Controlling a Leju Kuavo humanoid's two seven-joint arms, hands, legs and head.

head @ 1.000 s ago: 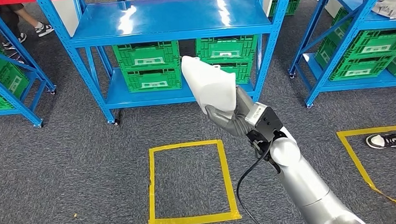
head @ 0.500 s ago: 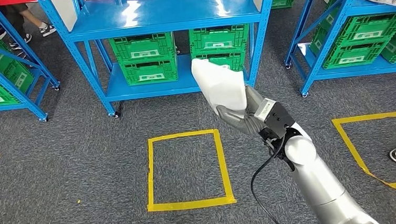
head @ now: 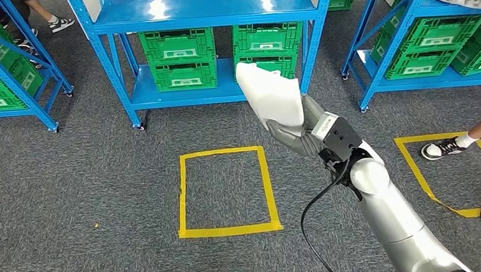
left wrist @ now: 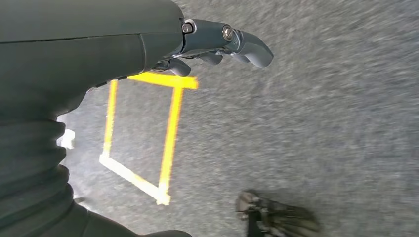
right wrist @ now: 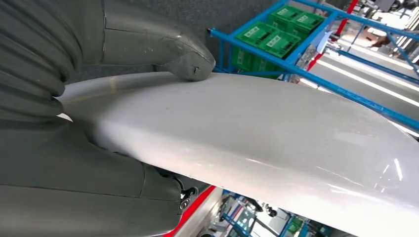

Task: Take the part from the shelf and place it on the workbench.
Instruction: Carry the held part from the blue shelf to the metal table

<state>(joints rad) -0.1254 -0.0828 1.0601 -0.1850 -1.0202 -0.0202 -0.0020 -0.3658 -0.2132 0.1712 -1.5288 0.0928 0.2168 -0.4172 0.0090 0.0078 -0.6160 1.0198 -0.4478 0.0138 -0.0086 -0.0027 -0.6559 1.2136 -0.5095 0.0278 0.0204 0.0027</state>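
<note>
In the head view my right hand (head: pixel 297 135) grips the lower end of a white, smooth, wedge-shaped part (head: pixel 271 97) and holds it up in the air in front of the blue shelf (head: pixel 203 10). The right wrist view shows the part (right wrist: pixel 257 143) lying across the palm, with the thumb (right wrist: pixel 184 60) pressing on its upper face. My left hand (left wrist: pixel 217 44) hangs over the grey carpet with its fingers loosely extended and nothing in them.
A yellow tape rectangle (head: pixel 226 191) marks the carpet left of my right arm. Green crates (head: pixel 181 60) fill the shelf's lower level. More blue shelves stand at left (head: pixel 3 76) and right (head: pixel 436 39). A person's shoes (head: pixel 443 149) are by a second tape rectangle at right.
The whole view has shifted: the shelf and the tape rectangle sit higher in the picture. My right hand still holds the white part. A person's feet have moved at the right.
</note>
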